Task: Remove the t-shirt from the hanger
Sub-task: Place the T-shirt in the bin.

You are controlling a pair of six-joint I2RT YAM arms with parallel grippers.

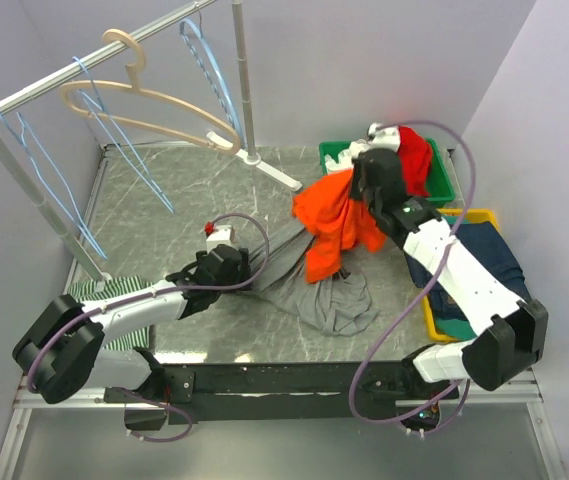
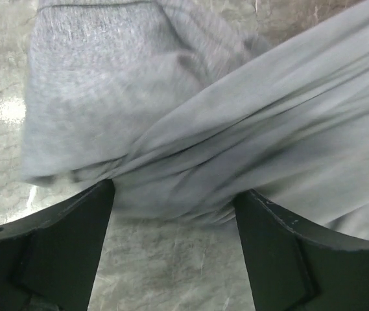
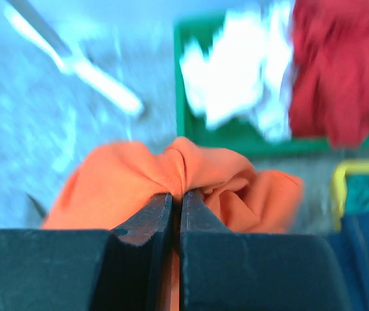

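Right wrist view showed us the right gripper (image 3: 178, 194) with its jaws pressed together on a fold of the crumpled orange cotton t-shirt (image 3: 139, 172). From the top external view, that shirt hung bunched below the gripper, off the hanger, its lower end draped over the rumpled grey jersey t-shirt (image 1: 334, 295) spread on the grey marble-patterned table (image 1: 164, 180). Left wrist view showed the left gripper (image 2: 174, 194) with its black fingers (image 2: 74, 227) spread wide, a stretched fold of the grey shirt lying between their tips; we could not tell whether it touched them. Farther out, the bare beige curved hanger (image 1: 154, 110) hung on the slanted metal rail (image 1: 84, 65). A green plastic bin (image 1: 444, 185) holding red and white cloth sat behind the right arm.
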